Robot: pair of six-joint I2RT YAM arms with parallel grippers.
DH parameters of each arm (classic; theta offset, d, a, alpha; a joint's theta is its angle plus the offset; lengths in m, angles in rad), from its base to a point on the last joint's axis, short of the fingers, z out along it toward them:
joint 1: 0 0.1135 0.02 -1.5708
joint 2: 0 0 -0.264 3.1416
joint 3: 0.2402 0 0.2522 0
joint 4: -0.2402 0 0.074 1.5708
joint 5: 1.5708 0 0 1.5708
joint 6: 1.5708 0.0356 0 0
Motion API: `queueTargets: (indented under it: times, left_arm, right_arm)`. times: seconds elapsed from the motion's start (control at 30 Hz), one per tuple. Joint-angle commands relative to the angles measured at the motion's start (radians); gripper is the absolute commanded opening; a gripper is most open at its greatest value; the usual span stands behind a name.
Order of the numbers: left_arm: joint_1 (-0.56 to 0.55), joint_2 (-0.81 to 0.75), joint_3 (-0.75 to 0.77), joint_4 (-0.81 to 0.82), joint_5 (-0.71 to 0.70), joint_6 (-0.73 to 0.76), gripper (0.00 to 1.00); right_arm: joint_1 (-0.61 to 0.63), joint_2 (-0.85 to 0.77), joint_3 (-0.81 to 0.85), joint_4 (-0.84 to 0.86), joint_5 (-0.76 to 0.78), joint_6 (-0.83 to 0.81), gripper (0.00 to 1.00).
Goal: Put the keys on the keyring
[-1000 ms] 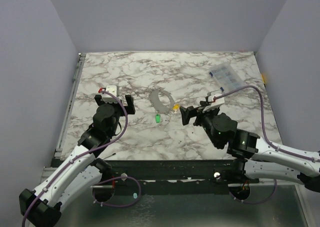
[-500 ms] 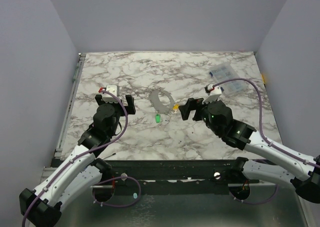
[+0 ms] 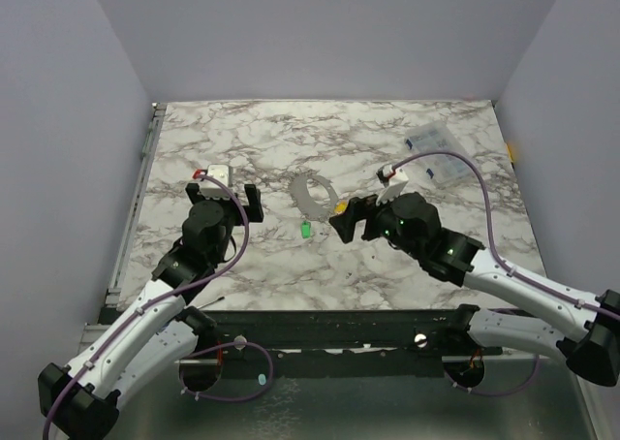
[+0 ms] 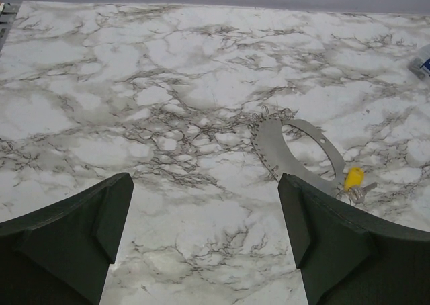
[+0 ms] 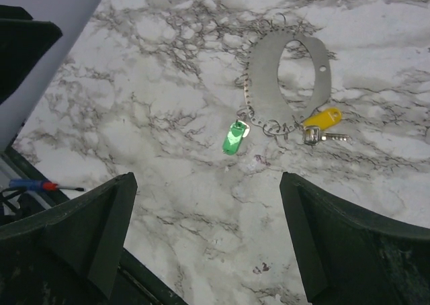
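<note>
Top external view, green key [image 3: 305, 231], yellow key [image 3: 340, 207] beside keyring [image 3: 302, 198], clear packet [image 3: 438, 149] contents unclear, all jaws apart.

From above, the green key [image 3: 305, 231] and yellow key [image 3: 340, 207] are too small to show any link to the ring [image 3: 300, 198]. Left wrist: a finger [image 4: 349, 244] hides the ring's near edge; the picture's edge crops a box [image 4: 422, 60].

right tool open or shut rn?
Open. In the right wrist view the right tool has its fingers spread wide, only bare tabletop between them, nothing gripped.
</note>
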Motion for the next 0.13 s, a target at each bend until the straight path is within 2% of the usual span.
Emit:
queueTargets:
  times: [0.0, 0.1]
  left_arm:
    - [0.004, 0.000, 0.031, -0.021, 0.009, -0.003, 0.98]
    - [0.004, 0.000, 0.029, -0.020, 0.006, 0.000, 0.98]
  right_arm:
    - [0.000, 0.003, 0.009, 0.087, -0.079, -0.029, 1.00]
    - [0.000, 0.007, 0.021, 0.080, -0.050, -0.061, 1.00]
